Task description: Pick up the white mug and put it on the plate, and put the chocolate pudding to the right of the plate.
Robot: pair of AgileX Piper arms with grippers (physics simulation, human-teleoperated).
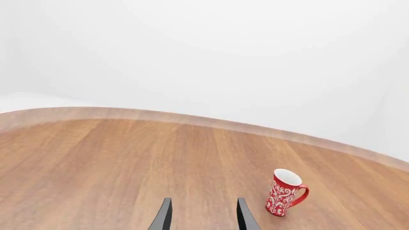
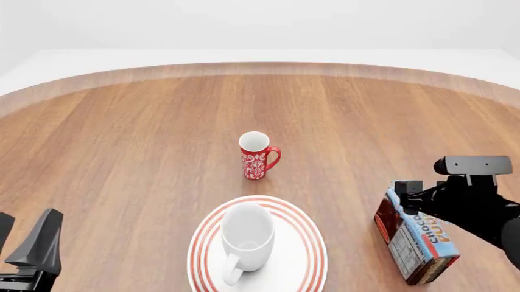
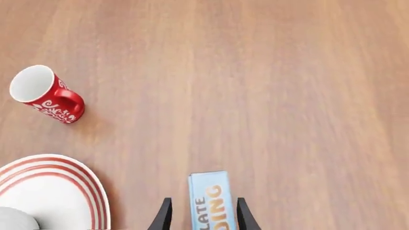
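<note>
Mugs number two, plate (image 2: 305, 255) one; right claw (image 3: 201, 215) is open over chocolate pudding (image 2: 416, 240).

This is a simulated tabletop test scene, not a lived-in room: a round wood-grain table (image 2: 146, 140) stands against a flat, featureless white backdrop (image 1: 211, 52) with no walls, furniture or fittings to be seen. On the table, a red-ringed plate (image 2: 305, 243) sits near its front edge, with only a patterned red mug (image 2: 257, 156) behind the plate and a pudding box (image 2: 416, 240) to the plate's right.
</note>
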